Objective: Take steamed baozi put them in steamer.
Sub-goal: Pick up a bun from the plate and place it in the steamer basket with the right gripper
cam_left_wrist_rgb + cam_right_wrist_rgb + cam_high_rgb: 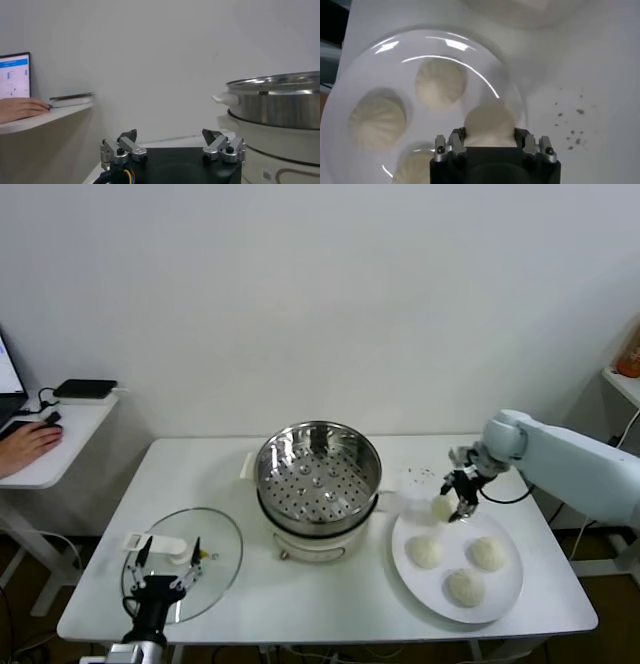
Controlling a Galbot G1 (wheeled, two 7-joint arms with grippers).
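Observation:
The steamer (318,474), a shiny perforated steel basket on a cream pot base, stands mid-table and holds nothing; it also shows in the left wrist view (280,102). Three baozi (425,552) (488,553) (465,587) lie on the white plate (505,594). My right gripper (452,502) is shut on a fourth baozi (441,507), held just above the plate's far left edge; the right wrist view shows this baozi (489,122) between the fingers, above the plate (350,75). My left gripper (165,562) is open and empty above the glass lid.
A round glass lid (215,539) with a white handle lies at the table's front left. Dark specks (420,476) mark the table behind the plate. A side desk (60,434) with a person's hand (28,446) stands to the left.

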